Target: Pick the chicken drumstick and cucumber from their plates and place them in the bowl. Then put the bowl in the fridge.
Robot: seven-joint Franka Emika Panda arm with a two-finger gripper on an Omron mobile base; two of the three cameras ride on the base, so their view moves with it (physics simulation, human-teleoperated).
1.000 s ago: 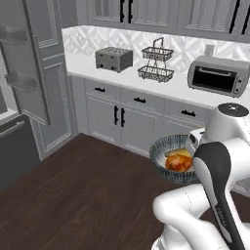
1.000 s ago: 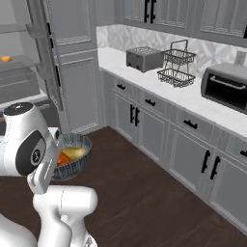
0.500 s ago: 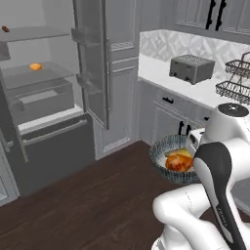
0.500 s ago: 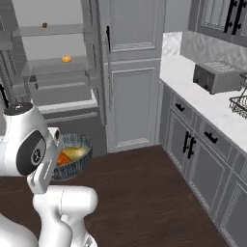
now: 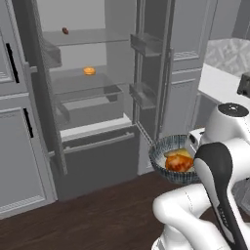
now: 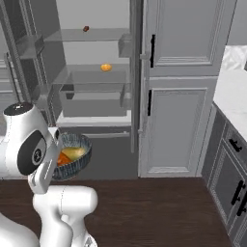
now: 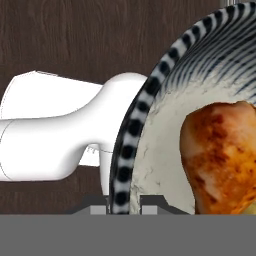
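Note:
My gripper point(image 7: 123, 204) is shut on the rim of the grey bowl point(image 7: 135, 120), one finger inside and one outside. The chicken drumstick point(image 7: 220, 155) lies in it. From the base, the bowl point(image 5: 160, 166) hangs in front of my arm above the floor, holding the drumstick point(image 5: 178, 163) and the yellowish cucumber point(image 5: 178, 153). The right base view has the same bowl point(image 6: 81, 166), drumstick point(image 6: 62, 159) and cucumber point(image 6: 75, 153). The fridge point(image 5: 88, 49) stands open straight ahead, its glass shelves point(image 6: 91, 75) visible. The plates are out of view.
A round orange fruit point(image 5: 89, 71) lies on the middle fridge shelf and a small dark lump point(image 5: 65, 31) on the upper one. The open door with bins point(image 5: 146, 46) juts out at the right. Tall grey cabinets point(image 6: 178, 96) and a counter point(image 6: 236, 96) lie further right.
The whole picture has swung as the base turned left: counter and appliances slid off to the right, and the open fridge is now ahead and closer. The bowl stays held in my gripper.

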